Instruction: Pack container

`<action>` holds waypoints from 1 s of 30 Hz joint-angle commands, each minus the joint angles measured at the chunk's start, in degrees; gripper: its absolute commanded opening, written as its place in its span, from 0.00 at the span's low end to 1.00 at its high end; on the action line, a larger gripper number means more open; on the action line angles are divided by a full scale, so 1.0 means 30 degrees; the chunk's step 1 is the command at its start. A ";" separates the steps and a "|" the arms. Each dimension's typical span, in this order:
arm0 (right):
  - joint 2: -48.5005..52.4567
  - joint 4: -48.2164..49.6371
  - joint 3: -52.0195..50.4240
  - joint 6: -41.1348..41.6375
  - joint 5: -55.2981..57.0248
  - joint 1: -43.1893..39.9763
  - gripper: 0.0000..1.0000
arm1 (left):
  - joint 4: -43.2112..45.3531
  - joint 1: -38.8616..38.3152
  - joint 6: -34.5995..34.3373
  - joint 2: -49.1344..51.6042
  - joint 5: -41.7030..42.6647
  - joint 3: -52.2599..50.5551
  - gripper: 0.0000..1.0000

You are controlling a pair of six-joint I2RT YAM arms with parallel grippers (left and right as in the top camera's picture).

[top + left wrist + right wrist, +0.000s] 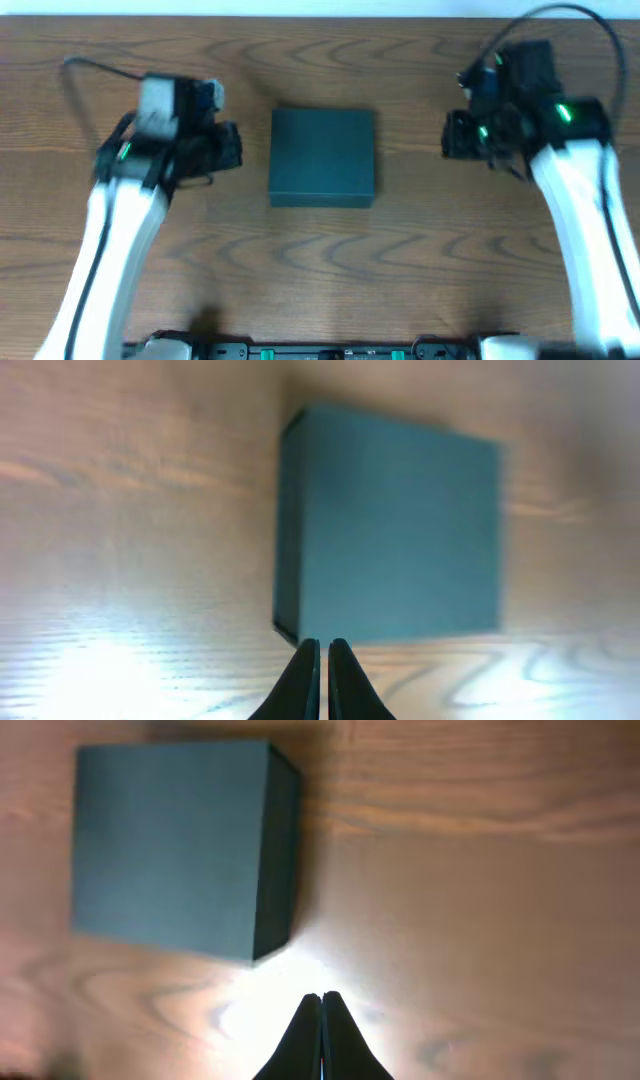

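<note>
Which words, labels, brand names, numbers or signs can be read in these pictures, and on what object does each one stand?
None can be read.
The container shows plain teal faces in all three views, without print or label.
The wooden table bears no marking.
The arms show only green lights, no letters.
The dark strip with green spots at the lower edge of the overhead view is too blurred to read.

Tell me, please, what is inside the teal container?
Nothing of the inside shows: the container sits closed on the table, its flat top covering whatever it may hold. Nothing rests on top of it.
</note>
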 commanded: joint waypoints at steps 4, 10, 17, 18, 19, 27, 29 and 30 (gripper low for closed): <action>-0.9799 0.0080 -0.6645 0.0029 -0.0029 0.0255 0.02 | -0.0379 -0.0146 0.1341 -0.7147 0.0801 -0.5224 0.06; -1.8258 -0.0146 -0.9916 0.1224 -0.1013 0.0255 0.13 | -0.0452 -0.0146 0.1268 -1.0856 0.1647 -0.7570 0.06; -2.2046 -0.2521 -1.0025 0.3388 -0.1005 0.0248 0.99 | -0.1851 -0.0146 -0.0896 -1.0972 0.1515 -0.7628 0.95; -2.2185 -0.2834 -1.0025 0.3388 -0.1005 0.0248 0.99 | -0.2244 -0.0146 -0.0903 -1.0972 0.1428 -0.7628 0.95; -2.2185 -0.3177 -1.0025 0.3388 -0.1005 0.0248 0.99 | -0.2506 -0.0146 -0.0903 -1.0972 0.1428 -0.7628 0.95; -2.2170 -0.4291 -1.0025 0.3388 -0.1005 0.0248 0.99 | -0.2747 -0.0146 -0.0903 -1.0972 0.1428 -0.7628 0.95; -2.2170 -0.4291 -1.0025 0.3388 -0.1005 0.0248 0.99 | -0.2747 -0.0146 -0.0903 -1.0972 0.1428 -0.7628 0.95; -2.2170 -0.4291 -1.0025 0.3388 -0.1005 0.0248 0.99 | -0.2754 -0.0146 -0.0903 -1.0972 0.1428 -0.7628 0.95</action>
